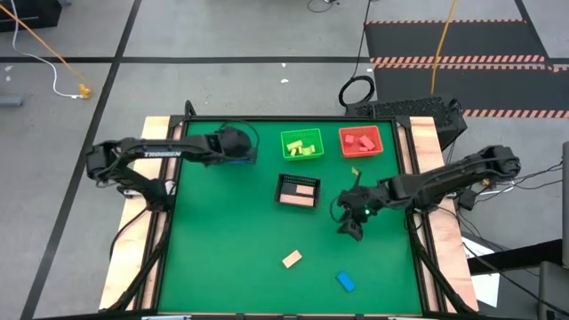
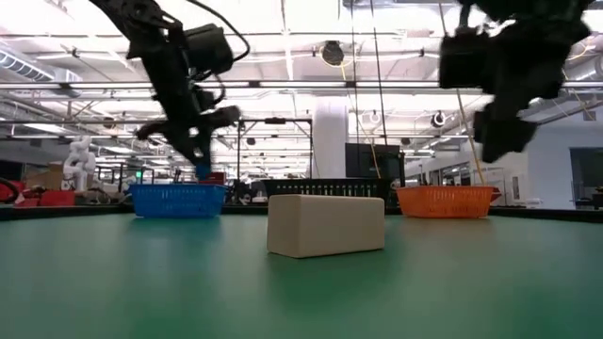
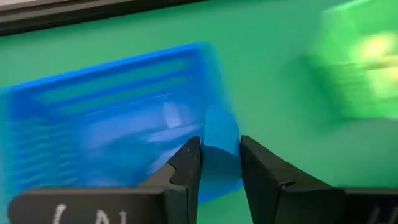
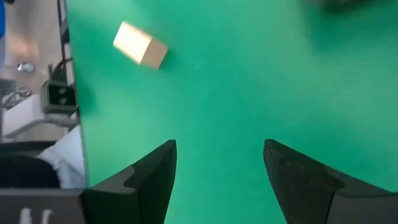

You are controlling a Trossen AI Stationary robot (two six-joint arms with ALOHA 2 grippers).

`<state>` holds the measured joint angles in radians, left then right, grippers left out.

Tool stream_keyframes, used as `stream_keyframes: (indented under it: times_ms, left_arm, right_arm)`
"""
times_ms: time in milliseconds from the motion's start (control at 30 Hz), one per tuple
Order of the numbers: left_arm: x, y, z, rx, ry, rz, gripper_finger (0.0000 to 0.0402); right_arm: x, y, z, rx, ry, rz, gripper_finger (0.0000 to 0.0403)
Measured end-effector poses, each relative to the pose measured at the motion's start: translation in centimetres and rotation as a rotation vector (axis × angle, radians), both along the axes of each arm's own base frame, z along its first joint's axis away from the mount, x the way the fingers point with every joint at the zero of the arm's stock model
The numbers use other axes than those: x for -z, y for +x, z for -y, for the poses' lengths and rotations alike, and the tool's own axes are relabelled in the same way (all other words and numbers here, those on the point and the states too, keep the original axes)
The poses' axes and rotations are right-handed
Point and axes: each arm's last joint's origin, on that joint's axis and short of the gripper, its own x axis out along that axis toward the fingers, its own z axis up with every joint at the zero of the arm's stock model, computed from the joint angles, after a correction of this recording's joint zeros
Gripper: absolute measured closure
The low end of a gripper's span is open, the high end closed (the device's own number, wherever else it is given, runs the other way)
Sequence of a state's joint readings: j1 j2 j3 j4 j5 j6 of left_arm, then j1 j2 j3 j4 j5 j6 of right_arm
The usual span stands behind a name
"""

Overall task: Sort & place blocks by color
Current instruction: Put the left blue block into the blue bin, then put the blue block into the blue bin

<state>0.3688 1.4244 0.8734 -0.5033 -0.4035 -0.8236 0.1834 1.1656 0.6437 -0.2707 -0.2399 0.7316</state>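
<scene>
White lettering runs along the left arm in the high view, reading "TROSSEN". The left tool (image 3: 221,163) hangs over the blue tray (image 3: 106,118), its fingers pinched on a blue block (image 3: 221,144) half hidden between them. In front of the black mesh tray (image 1: 298,190), a tan block (image 1: 292,259) and another blue block (image 1: 346,282) lie slantwise on the green surface (image 1: 222,249); the right tool (image 4: 217,165), partly open and empty, hovers just right of that mesh tray.
</scene>
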Motion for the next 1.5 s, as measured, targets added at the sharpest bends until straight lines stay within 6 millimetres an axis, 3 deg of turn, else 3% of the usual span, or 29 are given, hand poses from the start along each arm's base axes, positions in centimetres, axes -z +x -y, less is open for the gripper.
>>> stream_keyframes:
  times_ms: [167,367,633,800,1100,1400,1500]
  left_arm:
    - [0.5,-2.0,-1.4,-0.124,-0.026,-0.121,0.0312]
    - [0.9,-2.0,-1.8,-0.114,-0.032,-0.146,0.0310]
    - [1.0,-2.0,-1.8,-0.096,-0.031,-0.161,0.0200]
    - [0.5,-1.9,-1.4,-0.071,-0.052,-0.122,0.0170]
    - [-2.7,-0.1,2.0,0.120,0.067,0.098,0.0191]
    - [-5.8,2.2,7.6,0.384,0.221,0.357,0.0210]
    - [-6.6,2.9,9.9,0.492,0.275,0.429,0.0209]
  right_arm:
    - [-0.2,-0.6,-1.8,-0.015,0.060,-0.032,0.0172]
    - [-0.2,-1.2,-3.5,-0.026,0.109,-0.069,0.0172]
    - [-0.3,-1.5,-4.5,-0.036,0.135,-0.070,0.0172]
    - [-0.3,-1.4,-4.4,0.041,0.129,-0.067,0.0172]
    - [-1.2,-1.4,-6.8,0.123,0.250,0.011,0.0172]
    - [0.9,-2.3,-10.3,0.232,0.186,-0.013,0.0172]
    - [1.4,-2.2,-11.6,0.216,0.159,0.060,0.0172]
